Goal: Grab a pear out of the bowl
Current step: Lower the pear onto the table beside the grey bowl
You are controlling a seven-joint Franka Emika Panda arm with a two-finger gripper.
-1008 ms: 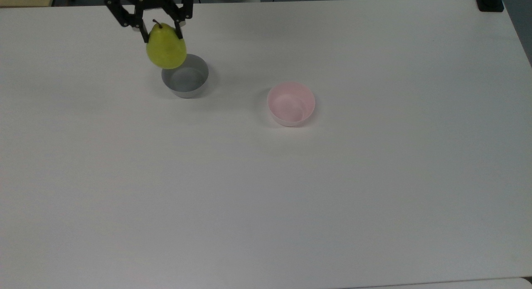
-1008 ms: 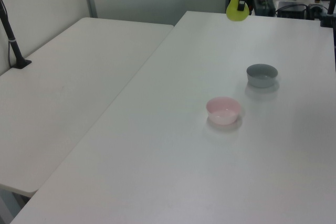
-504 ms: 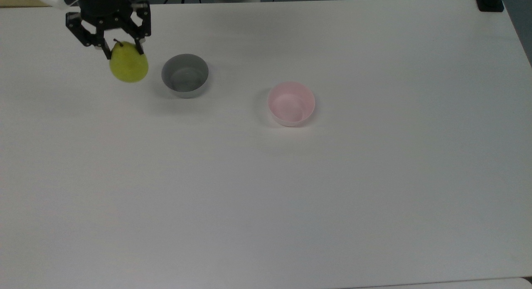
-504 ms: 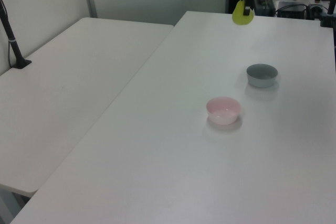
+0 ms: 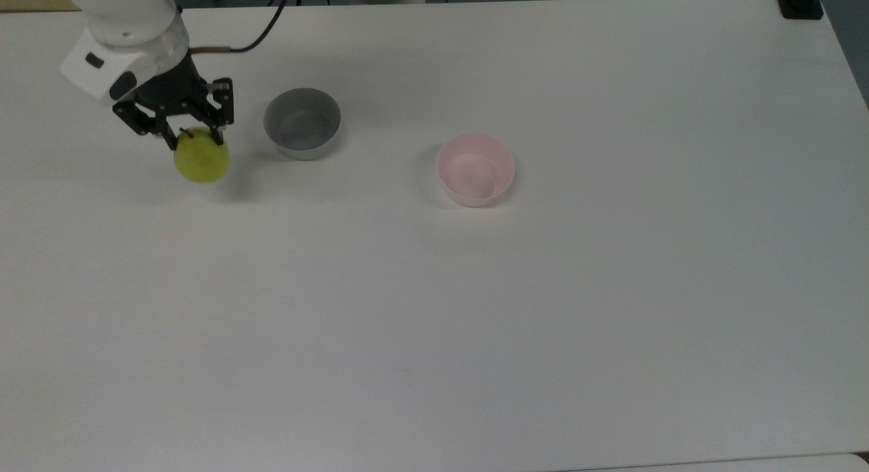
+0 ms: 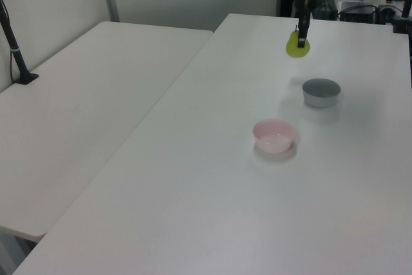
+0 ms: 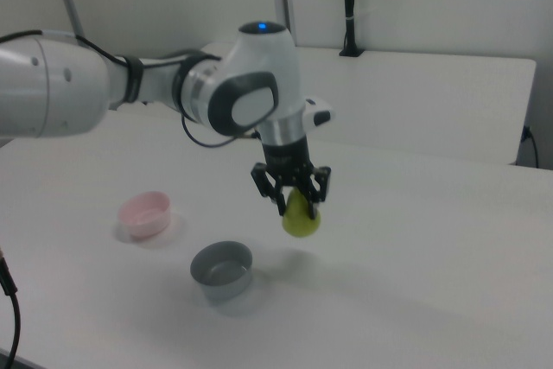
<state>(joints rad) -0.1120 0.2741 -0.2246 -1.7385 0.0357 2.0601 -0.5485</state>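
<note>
My gripper (image 5: 193,139) (image 7: 295,206) (image 6: 300,40) is shut on the top of the yellow-green pear (image 5: 202,162) (image 7: 301,219) (image 6: 297,49). The pear hangs well above the table, to the top view's left of the grey bowl (image 5: 302,123). The pale pink bowl (image 5: 475,169) (image 6: 274,135) (image 7: 144,214) sits empty near the table's middle, well away from the gripper.
The grey bowl (image 6: 320,91) (image 7: 223,270) is empty and stands close beside the held pear. The white table (image 5: 434,309) spreads wide around both bowls. A second white table (image 6: 84,107) adjoins it on the left view's left. A black clamp (image 5: 801,3) sits at the top view's far right corner.
The gripper carried the pear from over the grey bowl toward the top view's left and lowered it partway to the table. Both bowls stayed put.
</note>
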